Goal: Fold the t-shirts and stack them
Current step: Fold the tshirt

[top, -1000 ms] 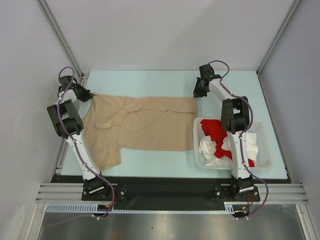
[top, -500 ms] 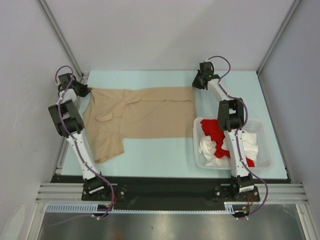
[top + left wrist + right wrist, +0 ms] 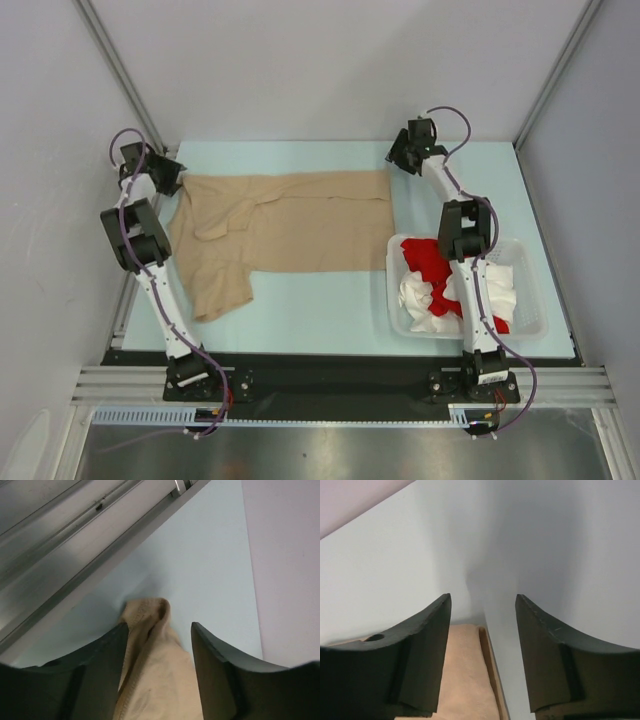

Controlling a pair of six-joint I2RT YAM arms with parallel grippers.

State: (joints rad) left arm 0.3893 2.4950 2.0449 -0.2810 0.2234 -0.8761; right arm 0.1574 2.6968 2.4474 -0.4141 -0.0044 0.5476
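Observation:
The beige-tan t-shirt (image 3: 290, 220) lies spread flat on the pale table, one sleeve (image 3: 220, 290) trailing toward the near left. My left gripper (image 3: 168, 181) is open at its far left corner. In the left wrist view that bunched corner (image 3: 147, 617) rests on the table between the spread fingers (image 3: 107, 660) of the left gripper (image 3: 159, 626). My right gripper (image 3: 398, 163) is open at the far right corner. The hem corner (image 3: 470, 670) lies flat below the right gripper (image 3: 483, 597), nearer its left finger. Red (image 3: 425, 262) and white (image 3: 420, 298) t-shirts sit crumpled in the basket.
A white lattice basket (image 3: 540, 300) stands at the near right, beside the right arm. A metal frame rail (image 3: 75, 540) runs along the table's left edge close to the left gripper. Grey walls enclose the table on three sides.
Both grippers dragged the beige shirt toward the back of the table, then opened and let its far corners drop. The shirt now lies flatter and farther back.

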